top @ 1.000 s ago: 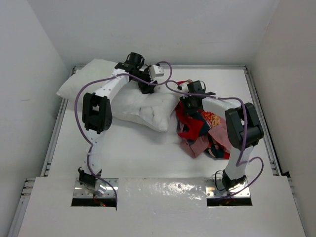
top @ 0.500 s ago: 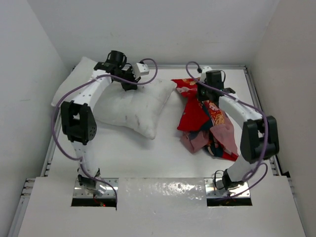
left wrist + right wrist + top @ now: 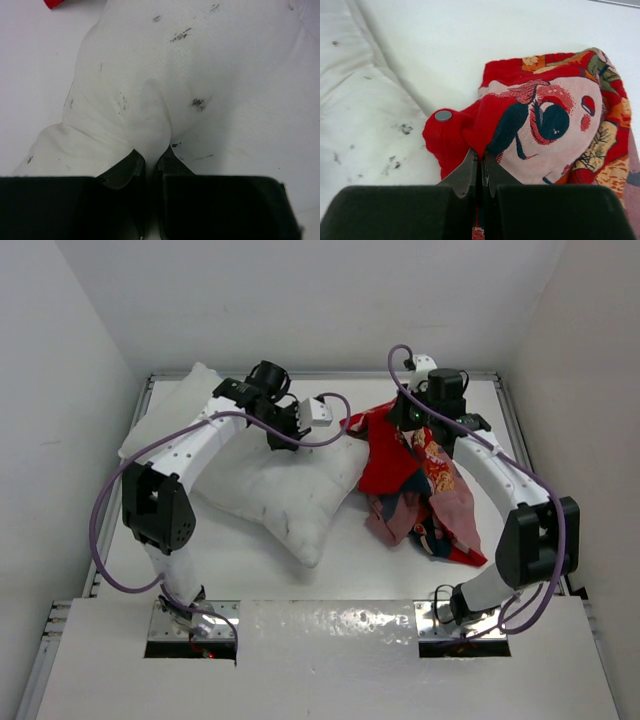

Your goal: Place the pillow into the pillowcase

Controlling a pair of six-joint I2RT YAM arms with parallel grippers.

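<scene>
Top view: the pillow (image 3: 290,490) lies on the table (image 3: 250,575), at nine o'clock of the crumpled pillowcase (image 3: 420,490) and just beside it. The left end effector (image 3: 287,432) is at the pillow's twelve o'clock edge, and the right end effector (image 3: 408,425) at the pillowcase's. Left wrist view: the jaws grip a pillow fold. Right wrist view: the jaws pinch red pillowcase cloth.

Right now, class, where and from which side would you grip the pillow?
Probably pinch a fold of cover near the pillow's right edge, from above: the plump body looks too wide, but its cover bunches thin, as in the left pincer, and that edge faces the pillowcase.
</scene>
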